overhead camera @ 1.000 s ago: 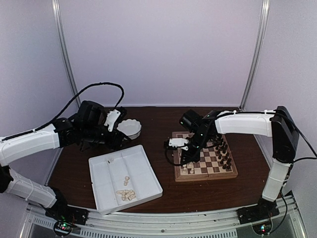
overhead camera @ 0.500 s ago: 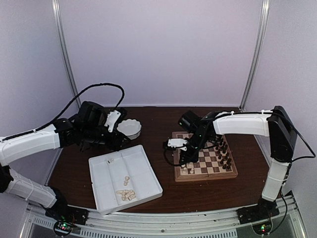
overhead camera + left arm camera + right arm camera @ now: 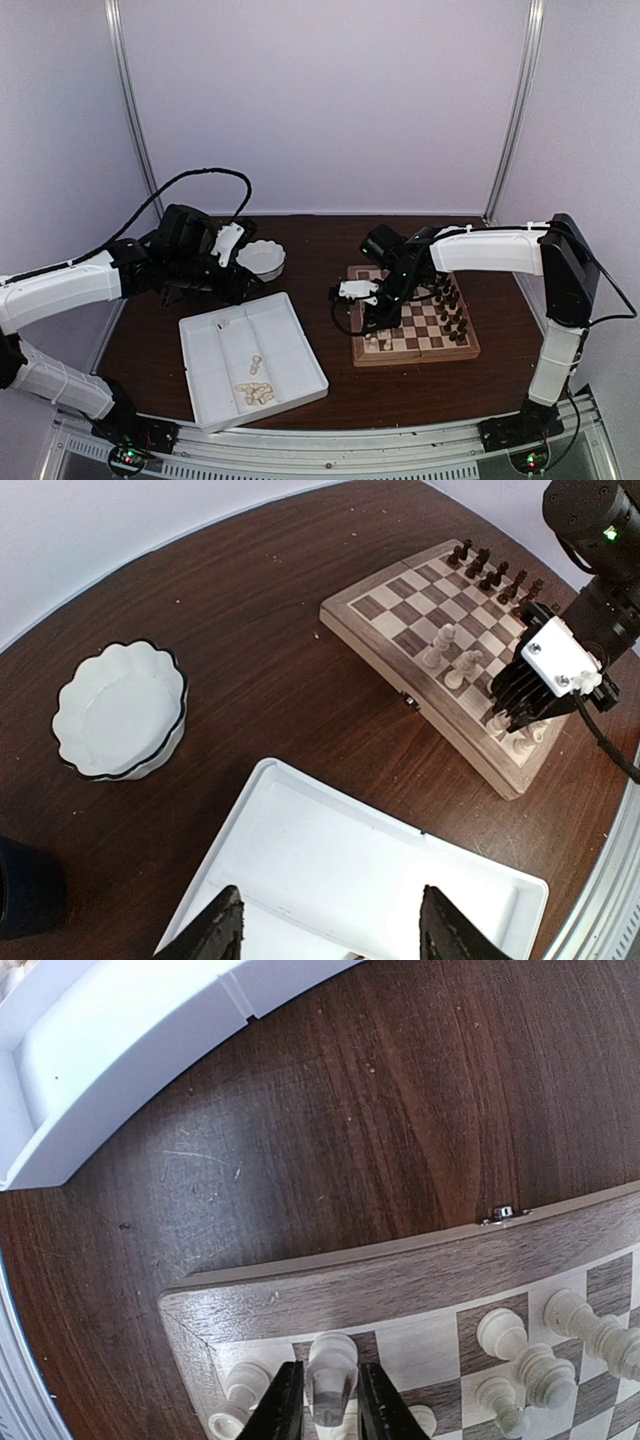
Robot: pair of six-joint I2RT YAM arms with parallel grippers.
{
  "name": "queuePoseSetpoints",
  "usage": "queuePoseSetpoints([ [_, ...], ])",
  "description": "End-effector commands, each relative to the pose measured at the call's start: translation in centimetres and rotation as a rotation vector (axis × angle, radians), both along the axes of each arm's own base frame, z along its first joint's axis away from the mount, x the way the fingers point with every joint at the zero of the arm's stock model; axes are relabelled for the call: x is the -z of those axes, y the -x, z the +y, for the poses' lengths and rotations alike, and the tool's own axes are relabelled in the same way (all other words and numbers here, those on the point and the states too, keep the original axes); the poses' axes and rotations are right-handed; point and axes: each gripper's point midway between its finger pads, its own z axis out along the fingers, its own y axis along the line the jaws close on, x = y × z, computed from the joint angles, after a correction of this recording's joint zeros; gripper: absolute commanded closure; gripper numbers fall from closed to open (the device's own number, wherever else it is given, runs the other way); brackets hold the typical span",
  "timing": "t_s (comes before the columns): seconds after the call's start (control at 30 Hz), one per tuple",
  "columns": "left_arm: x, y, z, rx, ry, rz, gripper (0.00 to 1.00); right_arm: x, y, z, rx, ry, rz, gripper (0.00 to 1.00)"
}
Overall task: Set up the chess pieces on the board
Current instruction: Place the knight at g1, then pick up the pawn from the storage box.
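Note:
The board lies right of centre, with dark chess pieces along its right side and a few cream ones near its left edge. My right gripper points down over the board's near-left corner. Its fingers stand slightly apart on either side of a cream piece, which stands upright on a dark square. My left gripper hangs open over the white tray, nothing between its fingers. Several cream pieces lie in the tray's near end.
A white scalloped bowl sits behind the tray, near the left arm. Bare brown table separates the tray and the board's rim. White walls close in the back and sides.
My right gripper's fingers have eased apart around the cream piece, which now stands on the board. The left arm has not moved.

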Motion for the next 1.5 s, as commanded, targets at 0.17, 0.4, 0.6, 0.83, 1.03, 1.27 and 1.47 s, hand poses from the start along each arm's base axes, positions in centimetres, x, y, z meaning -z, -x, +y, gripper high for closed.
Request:
queuePoseSetpoints([
  [0.17, 0.5, 0.0, 0.7, -0.049, -0.040, 0.065, 0.42, -3.8, -0.2, -0.2, 0.015, -0.032, -0.055, 0.75],
  [0.4, 4.7, 3.9, 4.7, -0.219, -0.194, 0.367, 0.56, -8.9, -0.4, -0.9, 0.027, -0.099, -0.159, 0.70],
  [0.6, 7.6, 8.0, 4.0, -0.237, -0.225, 0.521, 0.57, -9.8, -0.1, -1.6, 0.048, -0.151, -0.213, 0.67],
  [0.83, 11.5, 8.4, 3.1, -0.274, -0.260, 0.599, 0.54, -9.9, 0.0, -2.2, 0.050, -0.155, -0.236, 0.66],
  [1.03, 11.8, 5.4, 4.6, -0.367, -0.381, 0.479, 0.54, -10.2, -0.1, -2.7, 0.062, -0.171, -0.245, 0.66],
  [1.27, 11.1, 0.8, 5.9, -0.359, -0.514, 0.384, 0.57, -10.2, 0.0, -2.9, 0.063, -0.178, -0.239, 0.65],
  [1.47, 12.5, -0.6, 6.5, -0.286, -0.623, 0.402, 0.66, -10.5, -0.2, -3.3, 0.070, -0.184, -0.251, 0.65],
])
